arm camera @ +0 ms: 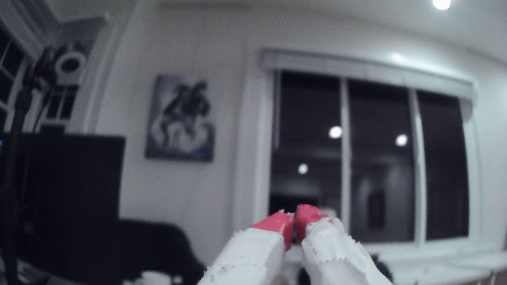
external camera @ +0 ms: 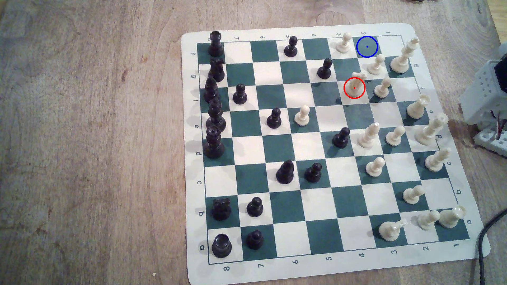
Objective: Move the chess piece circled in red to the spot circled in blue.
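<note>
My claw (arm camera: pixel 295 216) is raised off the board and looks out into the room, its two red-tipped fingers (arm camera: pixel 277 222) pressed together with nothing between them, white tape wrapped below the red. Beyond it I see a dark window (arm camera: pixel 370 153) and a framed picture (arm camera: pixel 179 117) on the wall, both blurred.

In the exterior view the chessboard (external camera: pixel 329 274) lies on the wooden desk (external camera: pixel 96 137), black pieces mostly along its left side and white pieces along its right. The white knight (external camera: pixel 355 83) stands upright inside the red ring on a white square in the far right part of the board, head jutting toward the exterior view's right. A white pawn (external camera: pixel 382 88) stands just beside it on the right. The blue-ringed square (external camera: pixel 367 46) is a dark green one at the far edge, bare, a little right of the knight and two rows beyond it, between another white pawn (external camera: pixel 344 43) on its left and a bare white corner square.
</note>
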Action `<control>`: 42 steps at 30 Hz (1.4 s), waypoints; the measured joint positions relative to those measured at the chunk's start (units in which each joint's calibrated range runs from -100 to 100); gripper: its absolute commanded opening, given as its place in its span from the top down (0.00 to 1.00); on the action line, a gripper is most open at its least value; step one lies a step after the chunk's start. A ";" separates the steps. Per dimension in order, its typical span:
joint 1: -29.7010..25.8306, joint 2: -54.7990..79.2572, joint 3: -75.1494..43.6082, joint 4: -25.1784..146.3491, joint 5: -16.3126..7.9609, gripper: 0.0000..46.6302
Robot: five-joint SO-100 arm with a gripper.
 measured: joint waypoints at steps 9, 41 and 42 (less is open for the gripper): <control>2.29 0.00 -9.04 38.96 -3.71 0.89; 8.41 47.84 -19.25 57.53 -1.90 0.68; 8.41 49.27 -19.52 56.81 -1.51 0.67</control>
